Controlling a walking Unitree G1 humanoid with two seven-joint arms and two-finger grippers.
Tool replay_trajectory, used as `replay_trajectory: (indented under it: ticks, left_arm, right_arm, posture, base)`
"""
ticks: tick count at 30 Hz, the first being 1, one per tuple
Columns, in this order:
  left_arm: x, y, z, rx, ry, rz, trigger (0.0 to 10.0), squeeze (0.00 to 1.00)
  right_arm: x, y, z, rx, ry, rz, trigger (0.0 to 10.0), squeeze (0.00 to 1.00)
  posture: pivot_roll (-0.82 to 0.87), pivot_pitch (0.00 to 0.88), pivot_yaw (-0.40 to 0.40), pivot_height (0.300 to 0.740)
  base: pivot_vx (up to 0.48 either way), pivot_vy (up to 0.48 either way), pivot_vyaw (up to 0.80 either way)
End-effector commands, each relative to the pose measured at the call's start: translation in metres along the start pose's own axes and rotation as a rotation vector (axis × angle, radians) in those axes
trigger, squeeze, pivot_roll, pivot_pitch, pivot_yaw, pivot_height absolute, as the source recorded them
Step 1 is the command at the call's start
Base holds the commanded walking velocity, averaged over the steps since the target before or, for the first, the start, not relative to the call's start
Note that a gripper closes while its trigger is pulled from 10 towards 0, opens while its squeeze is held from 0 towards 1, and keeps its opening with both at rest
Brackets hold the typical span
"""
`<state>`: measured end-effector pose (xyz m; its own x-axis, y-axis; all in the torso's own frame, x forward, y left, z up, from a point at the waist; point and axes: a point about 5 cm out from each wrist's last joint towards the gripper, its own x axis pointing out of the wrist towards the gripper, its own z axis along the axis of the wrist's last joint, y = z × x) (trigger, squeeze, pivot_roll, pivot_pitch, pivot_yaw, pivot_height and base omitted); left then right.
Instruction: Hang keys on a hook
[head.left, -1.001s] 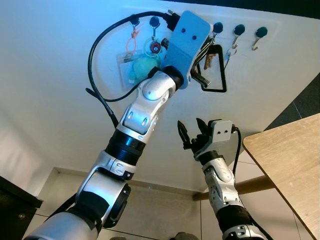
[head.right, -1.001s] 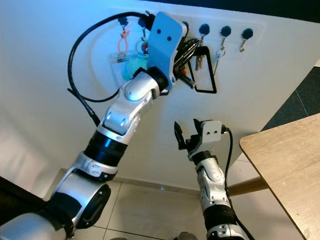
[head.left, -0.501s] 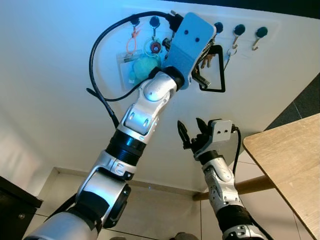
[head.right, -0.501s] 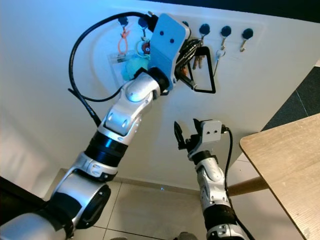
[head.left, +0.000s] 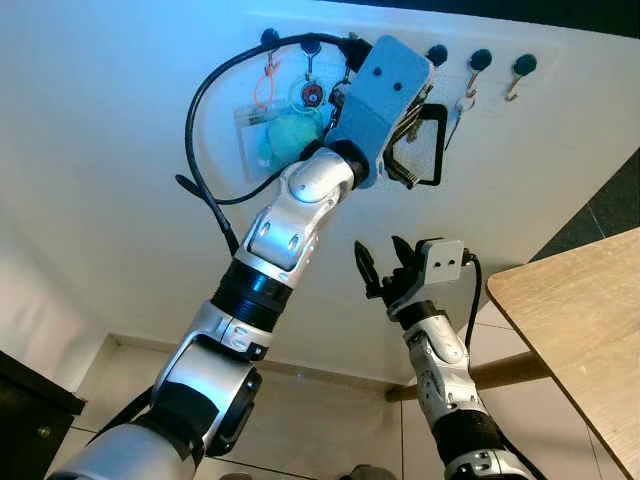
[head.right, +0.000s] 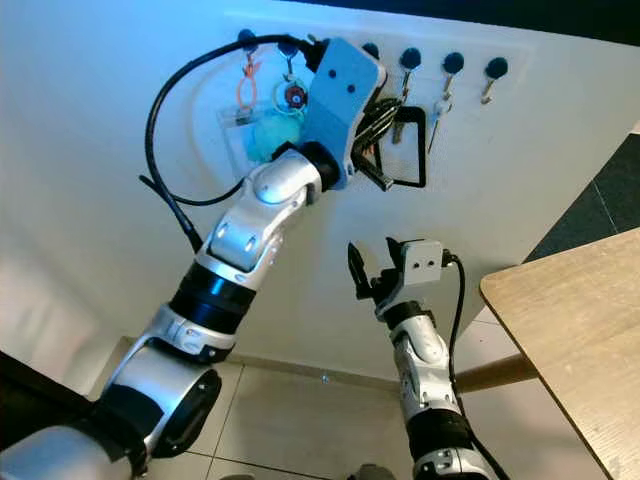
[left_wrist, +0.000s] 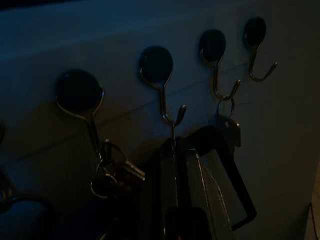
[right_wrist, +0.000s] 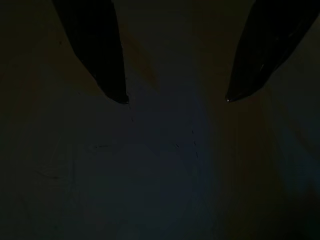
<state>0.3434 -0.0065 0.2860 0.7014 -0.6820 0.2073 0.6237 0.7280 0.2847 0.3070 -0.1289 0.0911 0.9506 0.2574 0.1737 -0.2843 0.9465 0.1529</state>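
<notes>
We find the left gripper (left_wrist: 175, 150) raised to the wall, fingers pressed together on a black strap (head.left: 437, 150) just under a hook (left_wrist: 159, 75). Beside the gripper, the keys (left_wrist: 112, 167) hang from the neighbouring hook (left_wrist: 80, 95). The right gripper (head.left: 385, 268) hovers well below, fingers spread.

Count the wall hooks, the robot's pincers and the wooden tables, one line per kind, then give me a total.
Wall hooks: 7
Pincers: 2
Wooden tables: 1
Total: 10
</notes>
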Motion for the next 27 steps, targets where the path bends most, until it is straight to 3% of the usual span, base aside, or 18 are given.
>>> replay_trajectory:
  ticks: [1, 14, 15, 16, 17, 18, 27]
  left_arm:
    - [-0.002, 0.002, -0.002, -0.011, 0.014, -0.006, 10.0, 0.0]
    - [-0.004, -0.005, 0.001, -0.06, 0.008, -0.071, 10.0, 0.0]
    - [-0.004, -0.005, 0.002, -0.068, 0.0, -0.069, 10.0, 0.13]
    - [-0.004, -0.003, 0.004, -0.081, -0.014, -0.064, 10.0, 0.54]
    - [-0.004, -0.002, 0.007, -0.092, -0.03, -0.056, 10.0, 0.86]
    - [-0.004, -0.001, 0.01, -0.11, -0.049, -0.055, 10.0, 1.0]
    - [-0.004, 0.0, 0.013, -0.125, -0.062, -0.056, 10.0, 1.0]
  right_arm:
    - [-0.003, 0.0, -0.002, 0.007, 0.015, -0.006, 10.0, 0.0]
    - [-0.003, 0.0, -0.002, 0.009, 0.013, -0.006, 10.0, 0.0]
    - [-0.002, 0.0, -0.002, 0.009, 0.011, -0.005, 10.0, 0.0]
    - [-0.002, 0.0, -0.002, 0.009, 0.01, -0.005, 10.0, 0.0]
    - [-0.002, 0.0, -0.002, 0.01, 0.01, -0.005, 10.0, 0.0]
    - [-0.002, 0.0, -0.002, 0.011, 0.008, -0.004, 10.0, 0.0]
    - [-0.001, 0.002, 0.002, 0.018, -0.014, 0.006, 10.0, 0.0]
  posture:
    - [0.08, 0.067, -0.04, 0.74]
    - [0.09, 0.061, -0.039, 0.74]
    - [0.09, 0.061, -0.039, 0.74]
    - [0.09, 0.062, -0.039, 0.74]
    - [0.09, 0.062, -0.039, 0.74]
    - [0.09, 0.062, -0.039, 0.74]
    - [0.09, 0.063, -0.04, 0.74]
  base:
    - [0.0, 0.0, 0.0]
    - [0.0, 0.0, 0.0]
    - [0.0, 0.0, 0.0]
    - [0.0, 0.0, 0.0]
    - [0.0, 0.0, 0.0]
    - [0.0, 0.0, 0.0]
    - [0.0, 0.0, 0.0]
